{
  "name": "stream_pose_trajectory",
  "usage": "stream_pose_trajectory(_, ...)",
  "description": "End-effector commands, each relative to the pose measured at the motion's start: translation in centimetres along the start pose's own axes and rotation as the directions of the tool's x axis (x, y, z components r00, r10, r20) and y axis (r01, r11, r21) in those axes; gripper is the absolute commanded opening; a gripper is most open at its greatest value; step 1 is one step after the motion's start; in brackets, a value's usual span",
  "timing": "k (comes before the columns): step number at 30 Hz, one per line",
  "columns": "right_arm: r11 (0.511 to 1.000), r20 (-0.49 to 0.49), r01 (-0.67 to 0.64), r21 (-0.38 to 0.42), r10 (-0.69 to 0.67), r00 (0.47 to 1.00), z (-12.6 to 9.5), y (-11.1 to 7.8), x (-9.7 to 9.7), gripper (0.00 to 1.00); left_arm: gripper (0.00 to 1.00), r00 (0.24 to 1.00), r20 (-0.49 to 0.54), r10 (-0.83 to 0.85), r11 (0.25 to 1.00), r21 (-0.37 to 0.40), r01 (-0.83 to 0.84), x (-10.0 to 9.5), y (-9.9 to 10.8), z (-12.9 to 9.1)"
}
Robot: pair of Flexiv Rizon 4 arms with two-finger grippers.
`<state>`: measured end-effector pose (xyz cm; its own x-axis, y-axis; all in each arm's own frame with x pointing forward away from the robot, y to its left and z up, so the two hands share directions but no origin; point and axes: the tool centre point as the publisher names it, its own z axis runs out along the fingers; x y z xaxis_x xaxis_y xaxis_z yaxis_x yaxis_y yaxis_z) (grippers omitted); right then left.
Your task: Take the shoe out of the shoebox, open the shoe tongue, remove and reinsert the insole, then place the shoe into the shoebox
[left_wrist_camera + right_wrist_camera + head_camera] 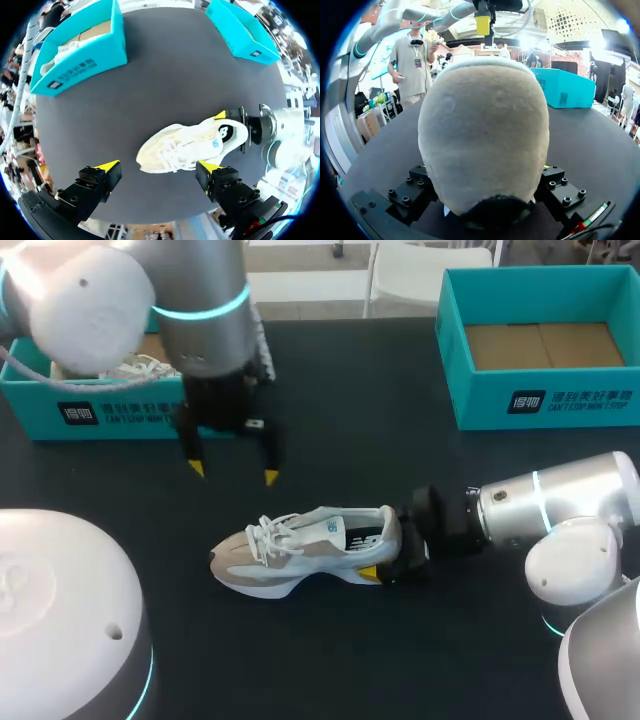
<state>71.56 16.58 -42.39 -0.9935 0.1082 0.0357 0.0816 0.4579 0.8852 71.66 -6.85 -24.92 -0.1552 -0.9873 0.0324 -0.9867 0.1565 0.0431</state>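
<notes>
A white and beige sneaker lies on its sole on the black table, toe to the left, laces up. My right gripper comes in from the right and is shut on the shoe's heel, one yellow tip showing at the near side. The heel fills the right wrist view between the fingers. Over the table, just behind the sneaker's toe, my left gripper hangs open and empty. In the left wrist view the sneaker lies below and ahead of that gripper.
A teal shoebox at the back left holds another white shoe. A second teal shoebox at the back right shows only its cardboard floor. Bare black table lies between them.
</notes>
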Motion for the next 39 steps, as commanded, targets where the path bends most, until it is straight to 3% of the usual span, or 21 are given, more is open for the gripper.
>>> stream_pose_trajectory(1,1.000,-0.001,-0.001,0.005,0.001,1.000,0.6,-0.1,-0.1,0.00,1.00,0.999,0.029,-0.046,0.999,0.009,0.046,2.6,-0.1,1.2)
stream_pose_trajectory(13,1.000,-0.001,-0.001,0.005,0.001,1.000,0.6,-0.1,-0.1,0.00,1.00,0.995,0.090,-0.051,0.999,-0.013,0.053,7.4,0.6,3.6)
stream_pose_trajectory(28,1.000,-0.001,-0.001,0.005,0.001,1.000,0.6,-0.1,-0.1,0.00,1.00,0.995,0.090,-0.051,0.999,-0.013,0.053,7.4,0.6,3.6)
stream_pose_trajectory(32,1.000,-0.001,-0.001,0.005,0.001,1.000,0.6,-0.1,-0.1,0.00,1.00,0.994,0.077,-0.071,0.995,-0.058,0.076,8.7,0.2,4.8)
stream_pose_trajectory(39,1.000,-0.001,-0.001,0.005,0.001,1.000,0.6,-0.1,-0.1,0.00,1.00,0.989,0.112,-0.101,0.993,-0.041,0.106,10.8,-0.8,7.4)
